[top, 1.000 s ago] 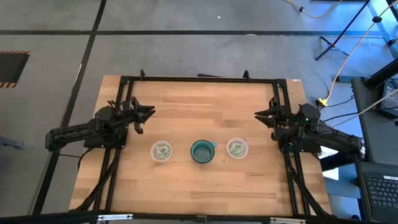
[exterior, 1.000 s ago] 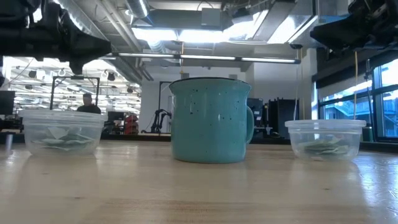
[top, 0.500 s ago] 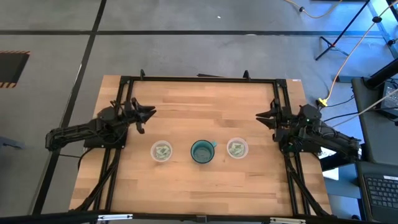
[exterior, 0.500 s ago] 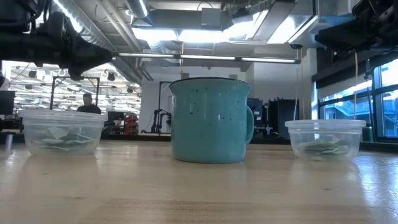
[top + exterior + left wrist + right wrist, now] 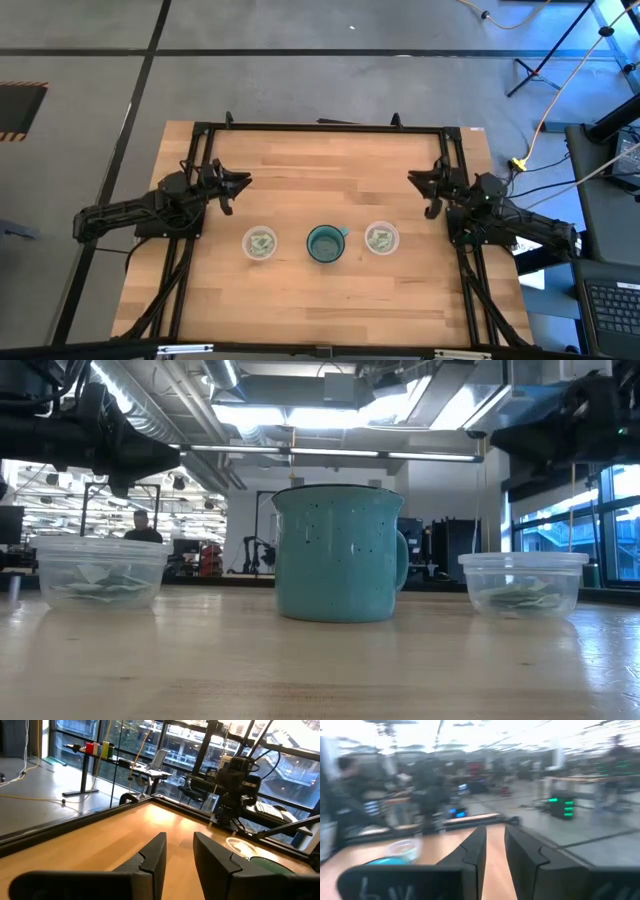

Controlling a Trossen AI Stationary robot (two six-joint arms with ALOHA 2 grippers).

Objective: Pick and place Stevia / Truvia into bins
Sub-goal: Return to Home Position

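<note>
A wooden table [image 5: 320, 160] stands on a grey floor [image 5: 300, 90]. Green packets [image 5: 381, 237] lie in two clear cups [image 5: 246, 243] beside a mug [image 5: 325, 243], far from the left gripper [image 5: 236, 185] and right gripper [image 5: 420, 186], whose fingers [image 5: 150, 857] sit slightly apart.

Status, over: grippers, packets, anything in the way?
Left gripper, right gripper open, empty, raised at either side. Stevia packets in left cup and right cup. Teal mug between; nothing blocking.

Bright overhead ceiling lights [image 5: 250, 412], glare on table [image 5: 590, 650], backlit windows [image 5: 165, 740]
</note>
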